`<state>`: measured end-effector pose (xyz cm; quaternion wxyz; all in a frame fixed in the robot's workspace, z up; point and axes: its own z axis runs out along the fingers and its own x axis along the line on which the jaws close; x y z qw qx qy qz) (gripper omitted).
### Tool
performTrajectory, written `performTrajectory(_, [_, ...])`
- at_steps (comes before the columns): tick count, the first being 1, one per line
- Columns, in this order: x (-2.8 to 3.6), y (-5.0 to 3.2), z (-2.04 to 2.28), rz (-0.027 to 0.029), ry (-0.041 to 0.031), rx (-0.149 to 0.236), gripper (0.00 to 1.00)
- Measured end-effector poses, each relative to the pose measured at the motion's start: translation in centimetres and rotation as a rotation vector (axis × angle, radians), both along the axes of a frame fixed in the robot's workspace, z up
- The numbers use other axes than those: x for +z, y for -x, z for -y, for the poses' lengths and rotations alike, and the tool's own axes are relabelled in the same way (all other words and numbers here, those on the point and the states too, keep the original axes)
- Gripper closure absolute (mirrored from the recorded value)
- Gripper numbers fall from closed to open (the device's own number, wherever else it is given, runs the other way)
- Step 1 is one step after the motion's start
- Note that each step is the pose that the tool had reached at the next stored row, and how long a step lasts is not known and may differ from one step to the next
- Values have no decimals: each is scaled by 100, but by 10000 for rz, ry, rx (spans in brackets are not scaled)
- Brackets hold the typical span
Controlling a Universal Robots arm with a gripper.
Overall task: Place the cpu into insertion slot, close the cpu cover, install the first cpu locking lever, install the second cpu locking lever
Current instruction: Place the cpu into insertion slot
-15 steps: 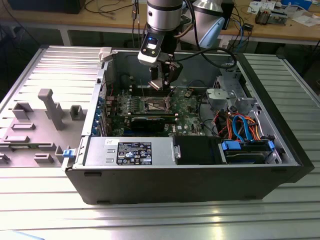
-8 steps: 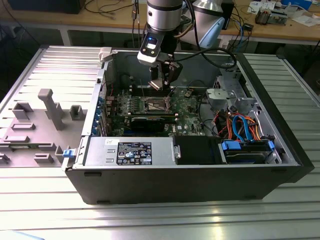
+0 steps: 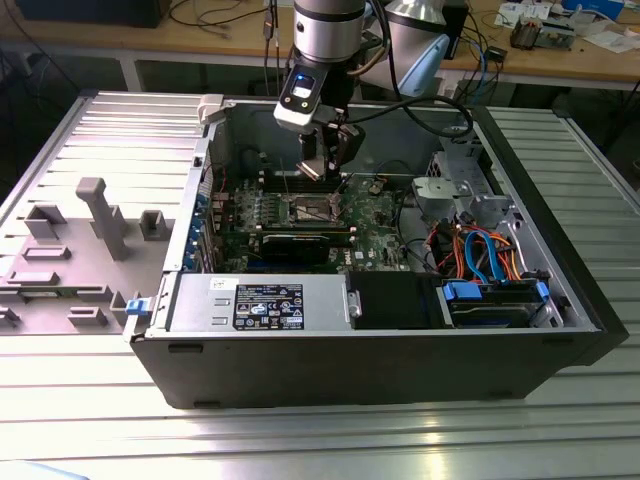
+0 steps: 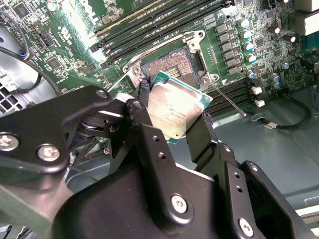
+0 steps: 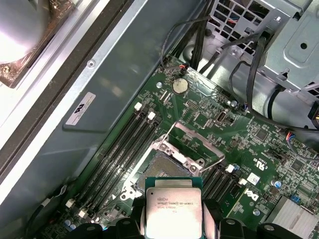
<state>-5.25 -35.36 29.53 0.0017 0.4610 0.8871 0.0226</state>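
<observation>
The robot arm [image 3: 325, 40] reaches down into the open computer case [image 3: 350, 365]. The case lies on a ribbed metal table [image 3: 100, 400]. The gripper [image 4: 174, 108] is closed on the cpu [image 4: 173, 112] — its black fingers [image 4: 199, 134] press on two sides of the little square chip. The chip's silver top faces the camera in both wrist views, with a thin green edge around it.

The cpu hangs in the air just over the insertion slot [image 5: 167, 168]. It is not in the slot yet, and the slot's brown-gold middle shows bare. In the exterior view the gripper sits right above the slot, near the back wall of the case.

The cpu cover [image 5: 179, 153] stands open, tipped up off the slot. Some of the green board [image 5: 249, 149] shows through its square window. A thin silver locking lever [image 4: 227, 102] sticks out from one corner of the slot — it is swung away, not pressed down.

Long black memory slots [image 5: 124, 144] run along both sides of the insertion slot. A round coin battery [image 5: 179, 85] sits on the board near the case wall.

In the exterior view a silver-grey power box [image 3: 260, 305] with a label fills the near side of the case. Blue and orange cables [image 3: 480, 250] lie toward the exterior view's right. Grey plastic holders [image 3: 100, 215] stand on the table at the exterior view's left.
</observation>
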Motion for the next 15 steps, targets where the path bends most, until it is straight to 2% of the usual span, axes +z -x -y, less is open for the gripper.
performTrajectory(15, [0,0,0,0,0,-154,45])
